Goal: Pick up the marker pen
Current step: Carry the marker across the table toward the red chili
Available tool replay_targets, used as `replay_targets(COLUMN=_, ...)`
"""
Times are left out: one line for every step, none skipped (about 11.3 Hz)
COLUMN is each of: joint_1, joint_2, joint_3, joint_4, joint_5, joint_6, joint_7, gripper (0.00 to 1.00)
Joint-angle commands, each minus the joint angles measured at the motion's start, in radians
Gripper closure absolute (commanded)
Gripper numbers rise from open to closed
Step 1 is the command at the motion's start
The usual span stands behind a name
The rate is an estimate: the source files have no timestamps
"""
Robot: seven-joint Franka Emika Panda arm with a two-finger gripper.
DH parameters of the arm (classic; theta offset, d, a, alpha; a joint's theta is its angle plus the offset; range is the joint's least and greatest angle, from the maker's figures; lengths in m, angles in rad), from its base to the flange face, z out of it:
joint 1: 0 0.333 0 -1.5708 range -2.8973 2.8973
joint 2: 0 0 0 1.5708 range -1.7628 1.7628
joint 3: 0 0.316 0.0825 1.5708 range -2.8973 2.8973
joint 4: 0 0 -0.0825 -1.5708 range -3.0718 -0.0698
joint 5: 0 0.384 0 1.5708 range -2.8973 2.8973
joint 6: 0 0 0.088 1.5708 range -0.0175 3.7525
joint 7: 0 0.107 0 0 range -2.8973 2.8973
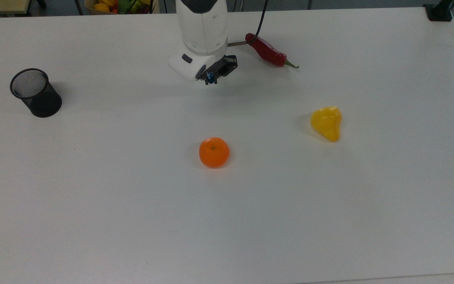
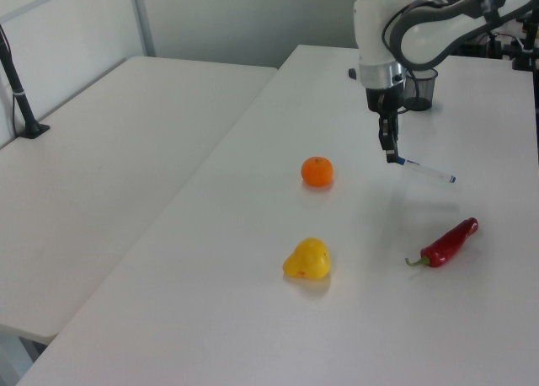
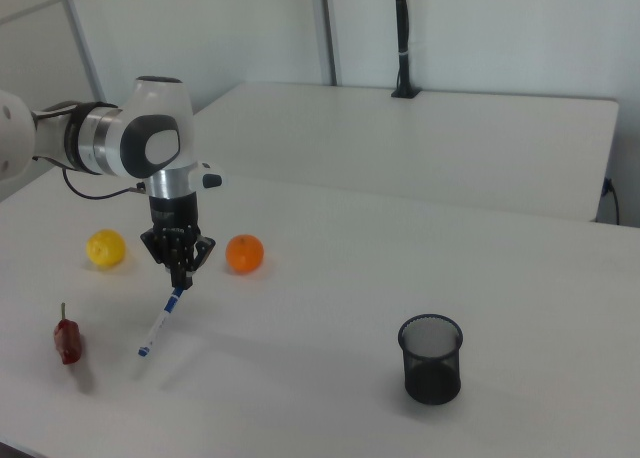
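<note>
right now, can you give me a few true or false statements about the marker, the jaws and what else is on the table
1. The gripper holds the marker pen by its upper end. True.
2. The marker pen stands inside the black mesh cup. False: it hangs slanted from the jaws, above the table and well away from the cup.
3. The orange lies between the mesh cup and the yellow fruit in the top view. True.
4. The red chili rests against the orange. False: they lie well apart.

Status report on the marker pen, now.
Gripper shut on the marker pen, pen hanging tilted above the table. Mesh cup stands apart. Red chili and orange lie clear of the pen.
</note>
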Motion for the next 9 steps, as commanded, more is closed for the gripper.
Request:
replay_targets(joint_1=0.034, joint_2=0.039, joint_3=0.001, joint_4=-0.007, joint_5=0.018, joint_6=0.036, joint_7=-0.017, gripper=1.00)
replay_targets(joint_1=0.045, joint_2=0.061, joint_3=0.001, joint_4=-0.007, joint_5=0.018, joint_6=0.070, joint_7=0.000, gripper=1.00)
replay_targets(joint_1=0.054, joint_2=0.078, joint_3=0.001, joint_4=-0.010, joint_5=0.015, joint_6=0.099, joint_7=0.021, gripper=1.00)
replay_targets(joint_1=0.059, joint_2=0.083, joint_3=0.001, joint_4=-0.025, joint_5=0.005, joint_6=0.128, joint_7=0.036, gripper=1.00)
replay_targets(joint_1=0.065, joint_2=0.084, joint_3=0.001, joint_4=-0.044, joint_5=0.002, joint_6=0.156, joint_7=0.040, gripper=1.00)
replay_targets(joint_1=0.068, joint_2=0.086, joint_3=0.001, joint_4=-0.064, joint_5=0.000, joint_6=0.197, joint_7=0.040, gripper=1.00)
replay_targets(joint_1=0.071, joint_2=0.090, joint_3=0.001, joint_4=-0.074, joint_5=-0.001, joint_6=0.225, joint_7=0.046, gripper=1.00)
replay_targets(joint_1=0.071, joint_2=0.095, joint_3=0.001, joint_4=-0.074, joint_5=-0.005, joint_6=0.235, joint_7=0.052, gripper=0.98)
replay_targets(joint_1=0.069, joint_2=0.095, joint_3=0.001, joint_4=-0.073, joint_5=-0.006, joint_6=0.236, joint_7=0.052, gripper=0.88)
